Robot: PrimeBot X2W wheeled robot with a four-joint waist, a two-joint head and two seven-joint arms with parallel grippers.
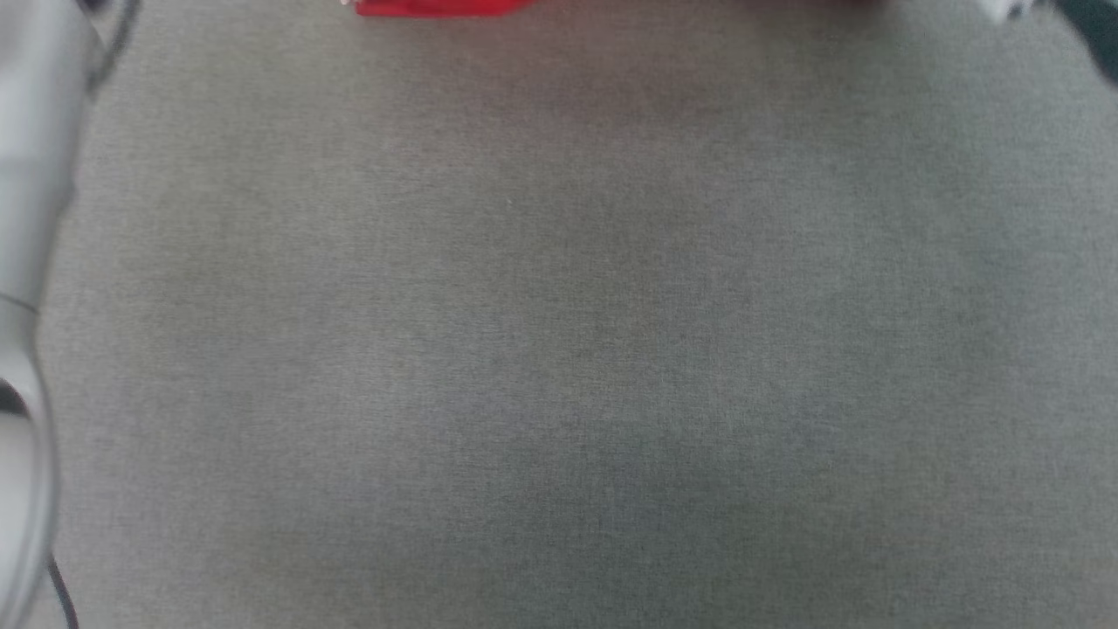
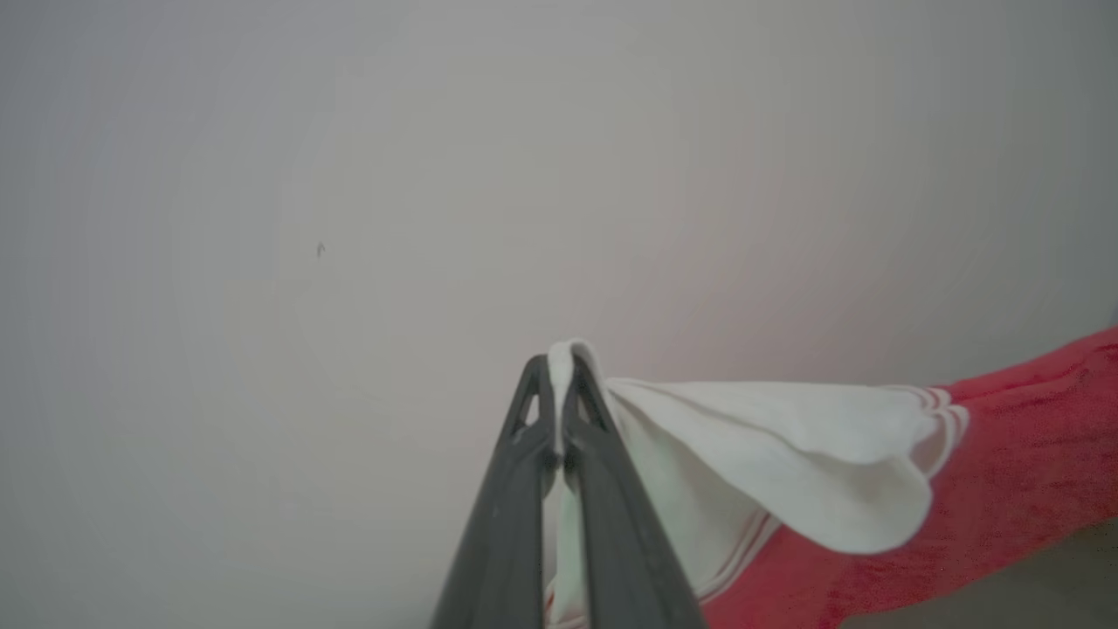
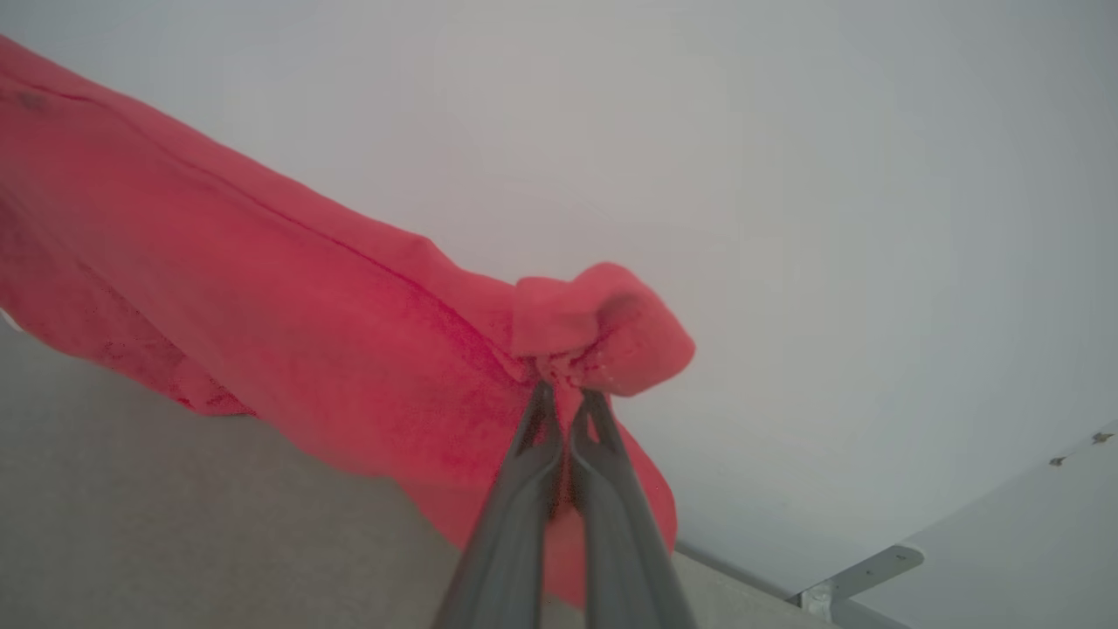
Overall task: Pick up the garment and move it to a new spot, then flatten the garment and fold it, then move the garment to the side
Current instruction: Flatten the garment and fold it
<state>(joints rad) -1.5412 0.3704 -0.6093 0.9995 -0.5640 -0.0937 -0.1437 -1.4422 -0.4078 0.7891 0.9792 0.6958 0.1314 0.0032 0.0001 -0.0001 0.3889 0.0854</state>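
The garment [image 1: 434, 7] is a red shirt with a white sleeve and striped trim; in the head view just its lower red edge shows at the top. In the left wrist view my left gripper [image 2: 562, 367] is shut on the white sleeve, and the garment [image 2: 987, 472] stretches away to the right, lifted off the surface. In the right wrist view my right gripper [image 3: 566, 395] is shut on a bunched red corner, and the garment [image 3: 288, 323] hangs stretched to the left above the grey surface.
A grey cloth-covered table [image 1: 559, 349] spreads below the head camera. A pale forearm [image 1: 26, 262] runs along the left edge. A plain pale wall [image 3: 830, 218] stands behind the table, with a metal bracket [image 3: 860, 581] at its far edge.
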